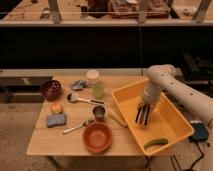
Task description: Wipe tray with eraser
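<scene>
Yellow plastic rectangular tray (170, 122) with sloping walls sits on the right end of your light wooden table (50, 142). Your white arm (175, 87) arches over the tray's far right corner and bends down into it. The tool (144, 106) is inside the tray, above the left-centre of its floor.

The small dark shape with black and pale lengthwise stripes (142, 117) is the tool's own fingers, clear of the tray floor. You cannot tell whether the tool is clamped on anything or loose.

A green curved cucumber-like piece (155, 143) lies on the tray floor by the near wall.

Just left of the tray are a yellow banana-shaped piece (118, 119) and a small metal cup (99, 113). Near the tray's near-left corner is a round orange-brown bowl (97, 137). Near its far-left corner is a clear jar with a white lid (94, 84).

Well left of the tray are a blue-grey rectangular sponge (56, 120), a dark maroon bowl (50, 89), a crumpled blue-grey cloth (78, 85) and a metal spoon (77, 127).
</scene>
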Controlling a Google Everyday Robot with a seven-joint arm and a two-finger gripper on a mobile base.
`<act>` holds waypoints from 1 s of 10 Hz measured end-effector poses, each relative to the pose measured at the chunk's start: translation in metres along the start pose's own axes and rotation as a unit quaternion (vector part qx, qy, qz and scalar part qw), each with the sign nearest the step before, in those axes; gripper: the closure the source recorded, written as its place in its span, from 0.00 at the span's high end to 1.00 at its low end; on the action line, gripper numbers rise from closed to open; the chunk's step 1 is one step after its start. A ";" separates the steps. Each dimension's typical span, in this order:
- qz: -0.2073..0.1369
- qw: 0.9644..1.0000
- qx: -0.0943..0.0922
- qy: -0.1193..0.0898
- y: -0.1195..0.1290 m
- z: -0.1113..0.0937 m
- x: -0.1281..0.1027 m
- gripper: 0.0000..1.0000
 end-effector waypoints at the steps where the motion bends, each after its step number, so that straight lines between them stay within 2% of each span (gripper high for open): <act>1: 0.011 1.000 0.000 -0.004 0.011 0.004 0.004 0.44; 3: 0.033 0.999 -0.002 -0.012 0.035 0.012 0.006 0.44; 7: 0.042 0.999 0.010 -0.021 0.047 0.018 -0.016 0.44; 10: 0.032 0.999 0.018 -0.015 0.051 0.009 -0.037 0.44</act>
